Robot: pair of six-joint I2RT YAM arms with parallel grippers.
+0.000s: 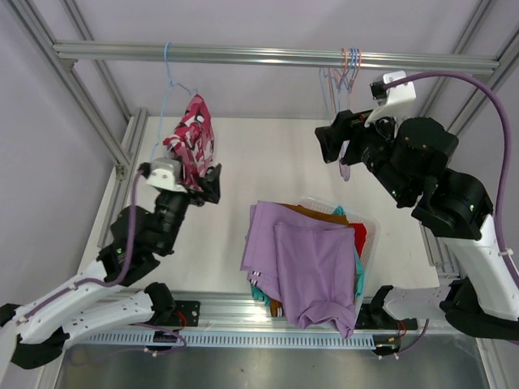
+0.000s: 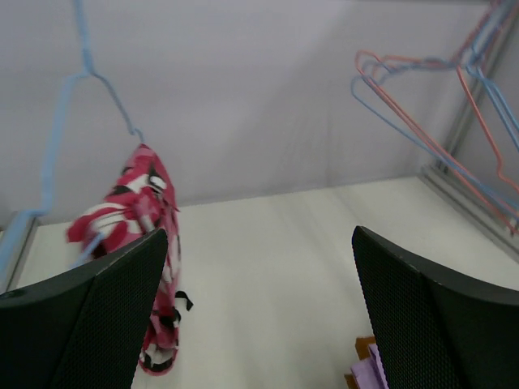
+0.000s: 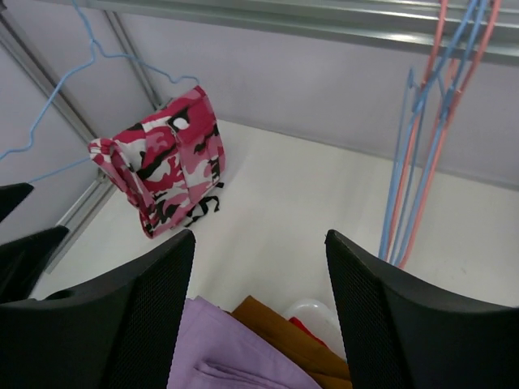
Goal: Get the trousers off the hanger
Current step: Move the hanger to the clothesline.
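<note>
The pink-white-black camouflage trousers (image 1: 193,138) hang bunched on a light blue hanger (image 1: 168,77) from the rail at the left. They also show in the left wrist view (image 2: 138,219) and the right wrist view (image 3: 166,166). My left gripper (image 1: 209,183) is open and empty, just below and right of the trousers' lower end; they lie beside its left finger (image 2: 89,316). My right gripper (image 1: 328,142) is open and empty, up high at the right, far from them. The lilac trousers (image 1: 304,259) lie on top of the rust-brown (image 1: 318,213), red (image 1: 359,235) and teal (image 1: 358,274) ones.
Those garments fill a white basket (image 1: 369,219) at the table's near middle. Several empty blue and pink hangers (image 1: 345,69) hang on the metal rail (image 1: 243,53) beside my right gripper, and show in the right wrist view (image 3: 426,138). Frame posts stand at both sides.
</note>
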